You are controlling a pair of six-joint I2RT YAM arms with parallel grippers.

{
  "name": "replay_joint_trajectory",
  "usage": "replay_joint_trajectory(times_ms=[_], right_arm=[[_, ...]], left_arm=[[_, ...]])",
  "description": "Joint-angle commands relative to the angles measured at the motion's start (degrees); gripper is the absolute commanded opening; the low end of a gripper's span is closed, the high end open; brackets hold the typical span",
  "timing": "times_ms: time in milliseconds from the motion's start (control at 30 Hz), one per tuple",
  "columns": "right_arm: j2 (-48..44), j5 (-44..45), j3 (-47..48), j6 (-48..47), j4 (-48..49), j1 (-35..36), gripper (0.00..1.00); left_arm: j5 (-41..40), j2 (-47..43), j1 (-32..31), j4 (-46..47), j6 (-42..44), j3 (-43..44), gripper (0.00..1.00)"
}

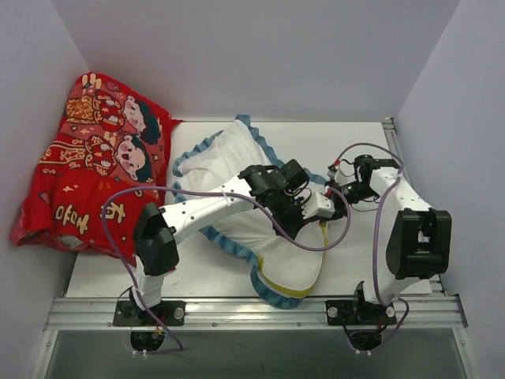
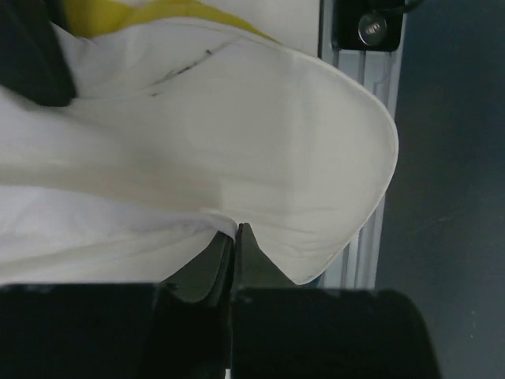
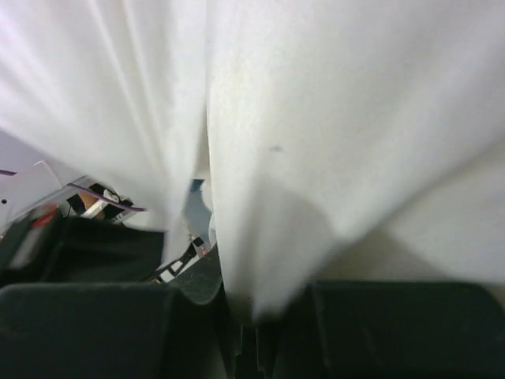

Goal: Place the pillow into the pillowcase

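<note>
The pillowcase lies mid-table with its white inside showing and blue ruffled trim around it. Its near end, white with yellow piping, reaches the table's front edge. My left gripper and right gripper meet over the fabric's right side. In the left wrist view the left gripper is shut on a white fabric fold, with the pillowcase's cream corner beyond. In the right wrist view the right gripper is shut on a white fabric that fills the view.
The red cartoon-figure pillow lies at the back left against the wall. A metal rail runs along the table's front edge and shows in the left wrist view. Grey walls close in on both sides.
</note>
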Motion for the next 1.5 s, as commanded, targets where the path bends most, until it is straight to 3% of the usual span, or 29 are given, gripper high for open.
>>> replay_joint_trajectory(times_ms=[0, 33, 200, 300, 400, 467, 533, 567, 633, 667, 800, 967, 1200, 1367, 1433, 1467], right_arm=[[-3.76, -8.86, -3.09, 2.41, 1.71, 0.21, 0.0], [-4.37, -8.5, -3.97, 1.88, 1.62, 0.12, 0.0], [-4.64, 0.01, -7.23, -1.46, 0.92, -0.14, 0.0], [-2.8, 3.81, -7.41, -2.7, -0.4, -0.23, 0.0], [-3.41, 8.98, -6.0, -4.19, -0.92, -1.71, 0.0], [-4.64, 10.22, -5.57, -4.37, -1.62, -2.6, 0.0], [-5.86, 10.67, -5.39, -4.8, -2.07, -3.47, 0.13], [-6.22, 11.1, -5.04, -4.89, -2.59, -3.74, 0.39], [-6.66, 11.19, -4.16, -5.07, -3.29, -4.53, 0.57], [-6.66, 11.63, -3.11, -4.98, -4.08, -4.8, 0.72], [-6.05, 13.3, -0.48, -4.9, -4.88, -7.78, 0.84], [-0.08, 15.06, 1.99, -3.14, -2.35, -9.81, 0.83], [9.06, 11.73, 2.96, 1.87, 2.85, -9.63, 0.7], [10.48, 9.44, 2.26, 2.58, 4.79, -8.41, 0.53], [10.74, 8.82, 2.08, 2.4, 5.22, -7.79, 0.47], [10.65, 8.21, 1.91, 2.4, 5.31, -7.53, 0.42]], left_arm=[[11.24, 0.12, 2.1, 4.34, 2.17, -7.2, 0.0], [10.53, -1.71, 3.33, 5.41, 2.43, -12.18, 0.0], [1.41, -7.26, 7.74, 7.0, 7.0, -19.35, 0.0], [-0.72, -11.56, 9.66, 5.78, 6.66, -18.31, 0.15], [-2.21, -14.29, 12.73, 7.07, 1.49, -12.0, 0.5], [-6.68, -13.25, 13.97, 8.31, -2.2, -8.38, 0.6], [-11.85, -9.84, 15.56, 10.77, -4.75, -3.28, 0.67], [-14.67, -8.08, 15.74, 11.39, -5.38, -1.35, 0.69], [-18.29, -2.04, 16.61, 11.83, -6.17, 4.36, 0.69], [-19.96, 0.01, 16.88, 11.75, -7.13, 6.38, 0.69], [-21.91, 9.33, 17.41, 11.31, -9.42, 16.92, 0.7], [-22.6, 18.65, 17.23, 11.3, -12.85, 26.59, 0.73], [-26.65, 26.91, 17.23, 11.39, -12.33, 28.72, 0.72], [-27.36, 29.91, 17.32, 11.22, -11.19, 29.16, 0.62], [-27.09, 31.22, 17.41, 11.22, -11.1, 29.69, 0.52], [-24.31, 31.58, 17.32, 11.13, -11.01, 29.95, 0.42]])
